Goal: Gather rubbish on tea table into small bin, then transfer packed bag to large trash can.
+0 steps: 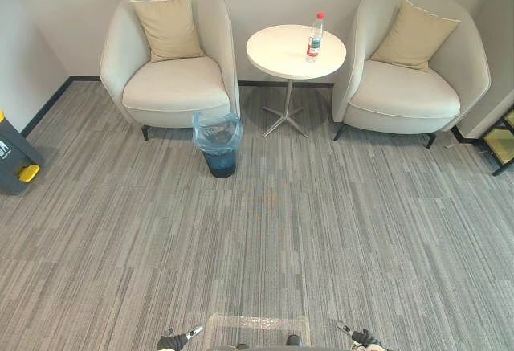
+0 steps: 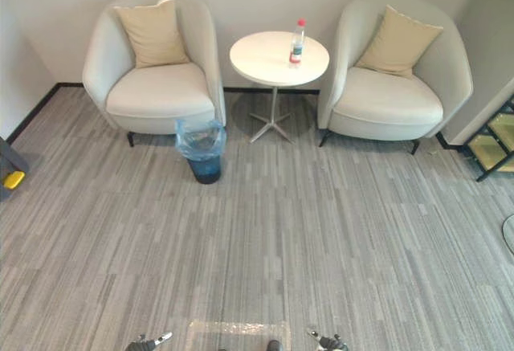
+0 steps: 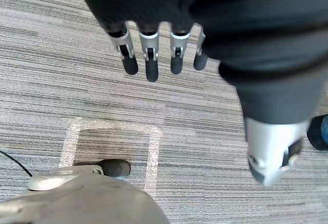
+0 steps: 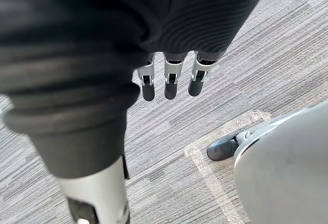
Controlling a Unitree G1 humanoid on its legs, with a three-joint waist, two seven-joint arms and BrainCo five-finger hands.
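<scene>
One bottle (image 1: 315,36) stands near the right edge of the table (image 1: 277,52), the bin (image 1: 218,146) on open carpet (image 1: 281,230), while left hand (image 3: 151,60) and right hand (image 4: 170,78) hang low, fingers straight, apart, empty.

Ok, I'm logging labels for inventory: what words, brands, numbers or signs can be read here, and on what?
Bottle on the round table: label print too small to read.
Large grey trash can at the left edge: pale mark, too small to read.
Small bin with blue bag: no print seen.
Nothing can be quoted.
</scene>
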